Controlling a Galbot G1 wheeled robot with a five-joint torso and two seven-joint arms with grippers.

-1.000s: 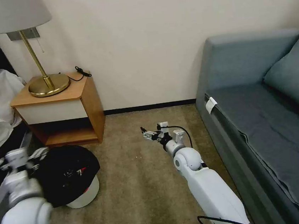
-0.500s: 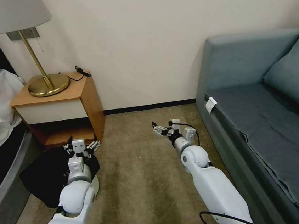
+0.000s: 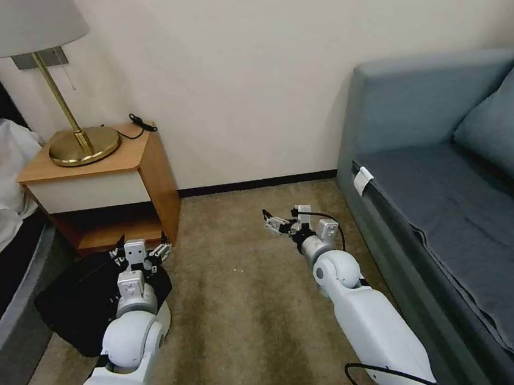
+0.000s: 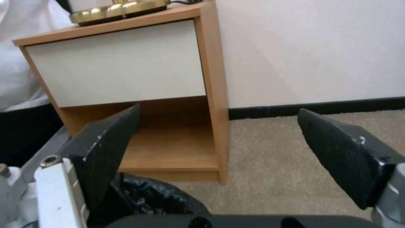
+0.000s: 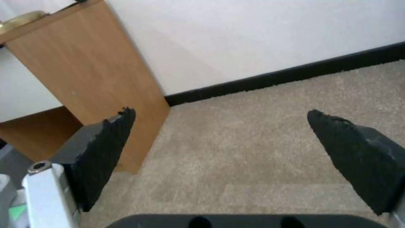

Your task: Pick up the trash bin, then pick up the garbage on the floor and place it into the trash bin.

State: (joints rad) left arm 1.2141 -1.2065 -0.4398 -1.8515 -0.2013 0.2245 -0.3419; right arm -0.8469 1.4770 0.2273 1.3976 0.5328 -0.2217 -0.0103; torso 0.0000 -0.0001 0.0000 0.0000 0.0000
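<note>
The trash bin (image 3: 163, 317), white with a black bag (image 3: 76, 303) spilling over its rim, stands on the carpet in front of the nightstand, at the lower left of the head view. My left arm reaches over it. My left gripper (image 3: 140, 249) is open above the bin's far edge, holding nothing. The left wrist view has the left gripper (image 4: 218, 110) spread wide, with a fold of the black bag (image 4: 162, 198) just below it. My right gripper (image 3: 275, 222) hovers open over bare carpet in mid-floor, as the right gripper (image 5: 220, 110) also appears from the wrist. The garbage is out of view.
A wooden nightstand (image 3: 144, 167) with a brass lamp (image 3: 84, 146) stands against the wall behind the bin. A bed (image 3: 3, 286) borders the left side. A grey-blue sofa (image 3: 455, 214) fills the right. Open carpet (image 3: 244, 304) lies between my arms.
My left arm swung in from the far left to rest over the bin, covering the bag's opening. My right gripper shifted slightly right. Both arms have held still for the last half second.
</note>
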